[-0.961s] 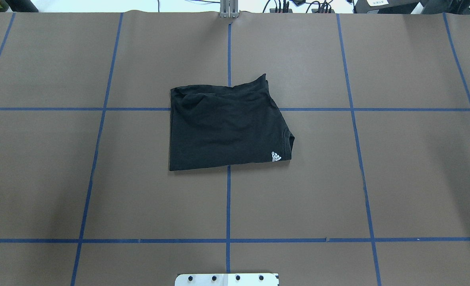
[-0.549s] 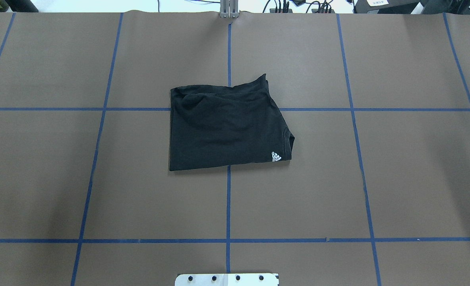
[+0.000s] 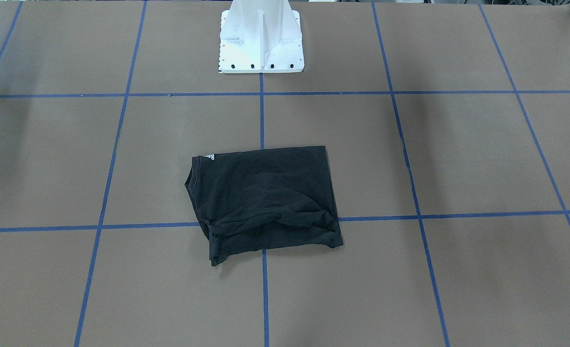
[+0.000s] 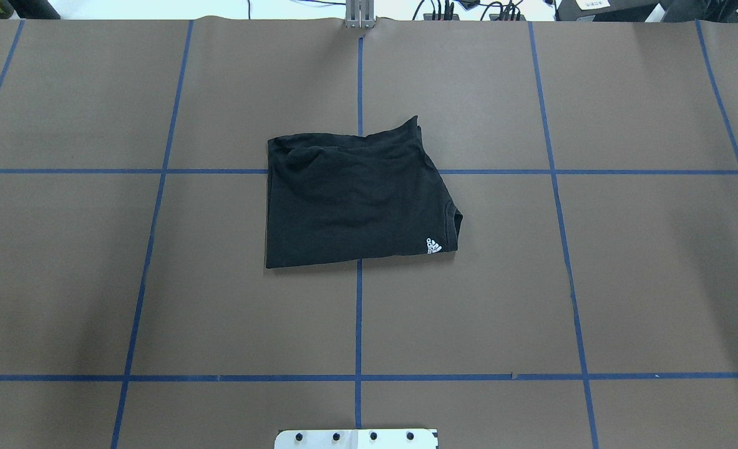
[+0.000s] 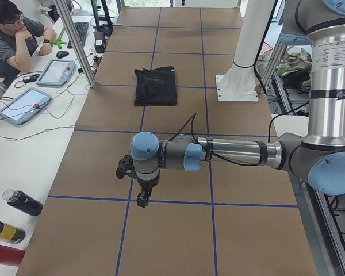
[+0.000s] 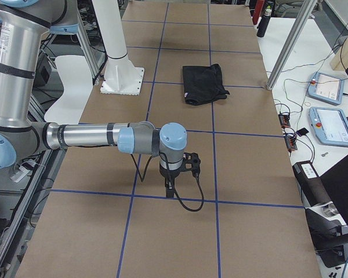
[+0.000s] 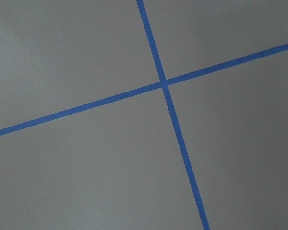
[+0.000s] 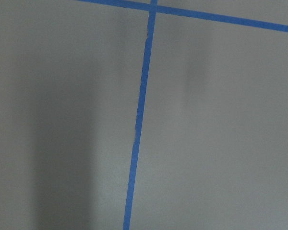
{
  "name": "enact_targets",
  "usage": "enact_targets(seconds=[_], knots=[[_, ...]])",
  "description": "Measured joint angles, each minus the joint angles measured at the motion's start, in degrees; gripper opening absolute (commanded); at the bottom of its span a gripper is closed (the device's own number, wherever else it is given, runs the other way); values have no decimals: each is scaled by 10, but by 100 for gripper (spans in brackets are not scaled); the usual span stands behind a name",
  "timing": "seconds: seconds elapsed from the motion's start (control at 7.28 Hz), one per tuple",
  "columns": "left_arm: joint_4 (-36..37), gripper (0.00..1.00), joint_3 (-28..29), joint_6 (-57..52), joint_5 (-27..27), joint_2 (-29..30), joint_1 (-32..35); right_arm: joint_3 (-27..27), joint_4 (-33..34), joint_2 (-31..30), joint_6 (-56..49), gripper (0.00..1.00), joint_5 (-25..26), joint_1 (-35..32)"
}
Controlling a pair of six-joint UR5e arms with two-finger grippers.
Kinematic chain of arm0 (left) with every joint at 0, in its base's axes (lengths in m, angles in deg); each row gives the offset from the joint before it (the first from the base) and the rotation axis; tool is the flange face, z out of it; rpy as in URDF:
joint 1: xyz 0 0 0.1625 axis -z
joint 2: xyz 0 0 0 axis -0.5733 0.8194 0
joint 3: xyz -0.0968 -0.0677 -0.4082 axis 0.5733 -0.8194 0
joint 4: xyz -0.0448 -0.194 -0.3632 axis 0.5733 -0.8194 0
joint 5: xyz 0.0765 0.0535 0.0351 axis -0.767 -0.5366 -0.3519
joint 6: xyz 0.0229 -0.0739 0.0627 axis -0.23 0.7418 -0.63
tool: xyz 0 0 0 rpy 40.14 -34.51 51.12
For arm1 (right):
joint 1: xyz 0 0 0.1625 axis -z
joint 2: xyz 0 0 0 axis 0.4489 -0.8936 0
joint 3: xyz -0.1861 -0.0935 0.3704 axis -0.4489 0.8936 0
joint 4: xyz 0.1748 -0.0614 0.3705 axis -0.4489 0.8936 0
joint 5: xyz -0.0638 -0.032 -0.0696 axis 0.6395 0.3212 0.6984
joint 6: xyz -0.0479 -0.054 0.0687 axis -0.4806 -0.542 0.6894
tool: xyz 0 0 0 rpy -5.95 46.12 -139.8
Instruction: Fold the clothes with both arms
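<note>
- Front-facing view: your black T-shirt (image 3: 265, 197) lies folded into a rough rectangle at the centre of the brown worktop (image 3: 458, 154), across a crossing of blue tape lines. Its small white logo (image 3: 209, 156) is at the upper left corner. The white pedestal base (image 3: 260, 43) stands at top centre.
- Overhead view: the T-shirt (image 4: 356, 193) sits just above the frame's centre, with the logo (image 4: 433, 246) at its lower right corner and wrinkles along its upper edge.
- Left side view: the T-shirt (image 5: 155, 86) is in the upper middle. The left arm (image 5: 236, 152) stretches low across the frame's middle. The left fingers (image 5: 142, 198) point down over the worktop, well apart from the shirt, and you cannot tell whether they are apart or together.
- Same view, lower left: a black bottle (image 5: 23, 202) and a yellow-and-black bottle (image 5: 6, 231) stand on the white side surface (image 5: 23, 155). Their contents cannot be told.
- Right side view: the T-shirt (image 6: 203, 84) is above centre. The right arm (image 6: 87, 136) reaches in from the left, and its right fingers (image 6: 169, 188) point down near a tape line. Again you cannot tell their state.
- Left wrist view: a tape crossing (image 7: 164, 84) on the worktop.
- Right wrist view: a tape line (image 8: 141, 110) running down the frame.
</note>
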State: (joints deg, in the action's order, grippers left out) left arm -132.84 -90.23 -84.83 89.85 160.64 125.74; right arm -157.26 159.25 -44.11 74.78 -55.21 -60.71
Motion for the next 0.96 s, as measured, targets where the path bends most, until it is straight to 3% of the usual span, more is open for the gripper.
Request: enact_targets(seconds=[0.96], knots=[[0,100,9,1,0,1,-1,-1,-1,1,0,100,-2,0]])
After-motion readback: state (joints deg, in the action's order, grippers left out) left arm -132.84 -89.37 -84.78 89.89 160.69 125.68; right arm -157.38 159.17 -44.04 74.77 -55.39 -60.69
